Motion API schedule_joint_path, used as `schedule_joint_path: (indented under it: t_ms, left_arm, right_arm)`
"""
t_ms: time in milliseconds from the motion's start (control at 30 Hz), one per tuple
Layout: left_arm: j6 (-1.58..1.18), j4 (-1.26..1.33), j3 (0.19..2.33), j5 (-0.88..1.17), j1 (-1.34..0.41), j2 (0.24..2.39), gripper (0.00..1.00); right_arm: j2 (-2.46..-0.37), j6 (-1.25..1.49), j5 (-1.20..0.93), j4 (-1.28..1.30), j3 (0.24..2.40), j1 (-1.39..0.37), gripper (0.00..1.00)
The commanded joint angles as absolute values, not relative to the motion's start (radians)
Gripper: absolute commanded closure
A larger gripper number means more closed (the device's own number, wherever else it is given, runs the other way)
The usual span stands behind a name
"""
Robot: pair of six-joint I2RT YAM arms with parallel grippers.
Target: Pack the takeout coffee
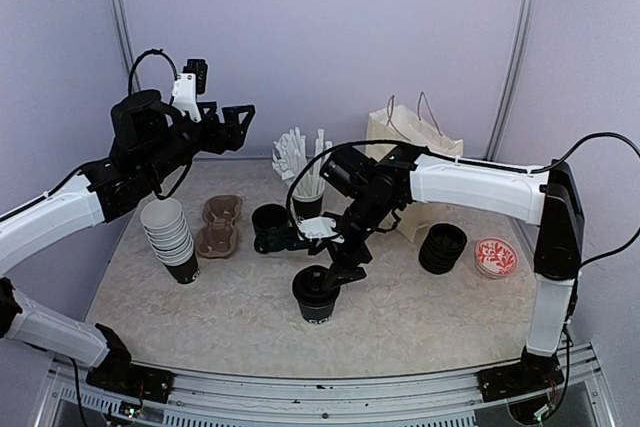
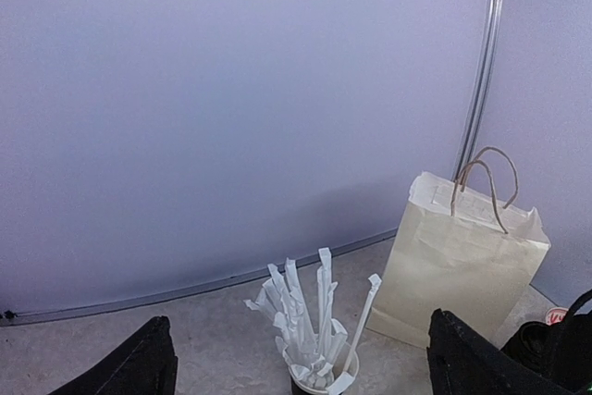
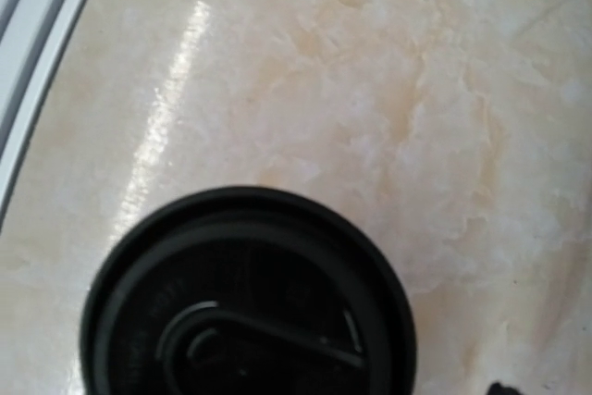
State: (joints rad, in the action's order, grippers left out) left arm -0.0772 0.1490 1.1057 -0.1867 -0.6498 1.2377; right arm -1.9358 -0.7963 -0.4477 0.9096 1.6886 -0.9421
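A black takeout cup [image 1: 317, 297] with its round black lid [image 3: 245, 312] on stands on the table near the front middle. My right gripper [image 1: 336, 265] hovers just over it, tilted down. In the right wrist view the lid fills the lower part of the picture. Only a dark speck of a fingertip [image 3: 499, 387] shows there, apart from the lid's rim, so the jaws stand wide and hold nothing. A stack of cups, white above and black at the bottom, stands at the left. My left gripper [image 1: 238, 125] is raised high at the back left, open and empty [image 2: 298, 326].
One brown cardboard cup carrier lies beside the cup stack. A glossy dark mug [image 1: 270, 227] and a black cup of white straws [image 2: 319, 358] stand mid-table. A cream paper bag [image 1: 410, 142] stands at the back right. Near it are a stack of black lids [image 1: 441, 247] and a red-patterned disc [image 1: 495, 257].
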Motion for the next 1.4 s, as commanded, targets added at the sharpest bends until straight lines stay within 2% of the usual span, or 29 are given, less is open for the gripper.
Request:
schedule_joint_path:
  t_ms: [0,467,633,867,1133,1367]
  left_arm:
    - [-0.069,0.160,1.116,-0.168,-0.649,1.240,0.09]
    - [-0.067,0.144,1.125,-0.158,-0.649,1.267,0.09]
    - [-0.066,0.140,1.127,-0.155,-0.649,1.273,0.09]
    - [-0.062,0.140,1.127,-0.155,-0.649,1.276,0.09]
    - [-0.054,0.140,1.127,-0.156,-0.649,1.281,0.09]
    - [-0.039,0.136,1.127,-0.164,-0.647,1.288,0.09]
  right_arm:
    - [-1.953,-0.807,-0.460,0.949,1.721,-0.958,0.12]
    - [-1.979,-0.801,-0.419,0.965,1.716,-1.004,0.12]
    - [-1.980,-0.790,-0.379,0.957,1.712,-1.019,0.15]
    - [-1.961,-0.767,-0.342,0.958,1.710,-1.029,0.26]
    - [-1.847,-0.735,-0.360,0.996,1.632,-1.005,0.30]
    - [-1.638,-0.728,-0.422,1.007,1.428,-0.861,0.30]
